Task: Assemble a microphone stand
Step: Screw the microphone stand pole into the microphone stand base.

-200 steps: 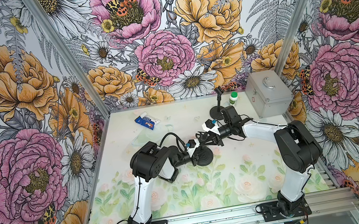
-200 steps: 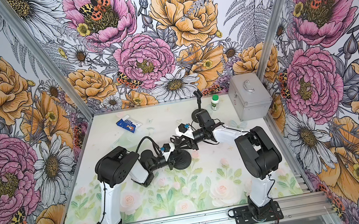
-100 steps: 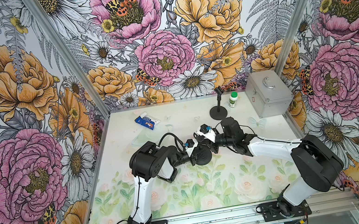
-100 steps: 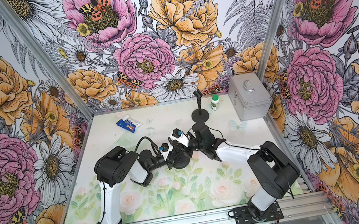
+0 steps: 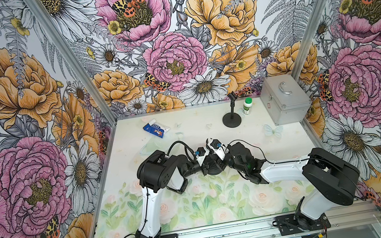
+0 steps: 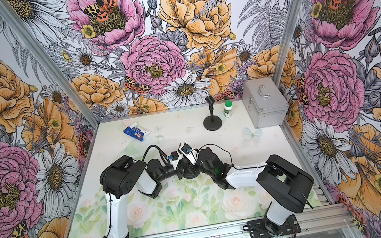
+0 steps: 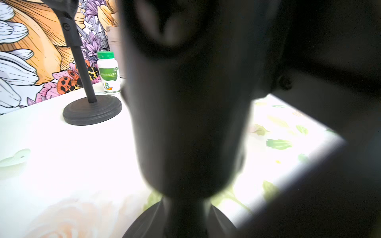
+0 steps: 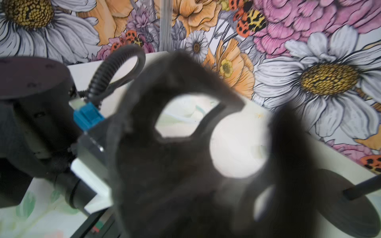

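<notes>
Assembly looked unfinished; the black base (image 5: 215,173) sat crowded at table (image 5: 286,143) centre.
A boxy brushed-metal case (image 5: 285,104) sat at 2 o'clock, a finished matte-black stand (image 5: 232,120) at 1 o'clock; over the round, flat base the left gripper (image 5: 206,165) was clamped, hold hidden; the right gripper (image 5: 221,162) stood parted, empty.

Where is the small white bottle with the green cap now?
In both top views the bottle stands at the back right of the table, between the black microphone stand and the silver case.
</notes>
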{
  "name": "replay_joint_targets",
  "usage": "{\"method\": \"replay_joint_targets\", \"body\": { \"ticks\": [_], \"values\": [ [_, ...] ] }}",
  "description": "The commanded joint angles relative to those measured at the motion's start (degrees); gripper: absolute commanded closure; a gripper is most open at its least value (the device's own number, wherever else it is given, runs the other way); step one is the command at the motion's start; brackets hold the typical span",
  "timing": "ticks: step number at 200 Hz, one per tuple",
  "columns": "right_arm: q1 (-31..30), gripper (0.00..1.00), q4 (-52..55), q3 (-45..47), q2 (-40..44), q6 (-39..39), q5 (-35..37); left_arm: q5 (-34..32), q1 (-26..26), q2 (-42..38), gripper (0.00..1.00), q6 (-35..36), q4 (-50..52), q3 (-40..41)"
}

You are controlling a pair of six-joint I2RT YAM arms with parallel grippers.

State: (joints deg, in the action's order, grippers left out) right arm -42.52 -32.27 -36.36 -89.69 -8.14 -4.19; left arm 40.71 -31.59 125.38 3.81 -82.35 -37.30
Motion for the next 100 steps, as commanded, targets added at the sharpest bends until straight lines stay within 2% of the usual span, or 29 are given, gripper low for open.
{"method": "replay_joint_targets", "body": {
  "ticks": [1,28,45,75,100],
  "values": [
    [5.85,0.48,15.55,-1.60,3.20,-16.14,-24.29,1.99,-1.72,1.30,0.82,2.60,1.43,0.03],
    [12.73,0.46,32.69,-9.48,1.85,-25.97,-39.27,2.00,-1.72,1.35,0.82,2.60,1.48,0.03],
    [15.98,0.46,35.26,-13.17,-0.58,-26.59,-44.38,2.01,-1.72,1.27,0.82,2.65,1.48,0.04],
    [16.98,0.46,35.26,-17.84,-4.15,-26.38,-47.31,2.07,-1.66,1.34,0.82,2.61,1.44,0.04],
    [16.76,0.51,35.17,-20.35,-6.20,-26.07,-48.02,2.06,-1.61,1.35,0.82,2.74,1.48,0.03]
  ]
}}
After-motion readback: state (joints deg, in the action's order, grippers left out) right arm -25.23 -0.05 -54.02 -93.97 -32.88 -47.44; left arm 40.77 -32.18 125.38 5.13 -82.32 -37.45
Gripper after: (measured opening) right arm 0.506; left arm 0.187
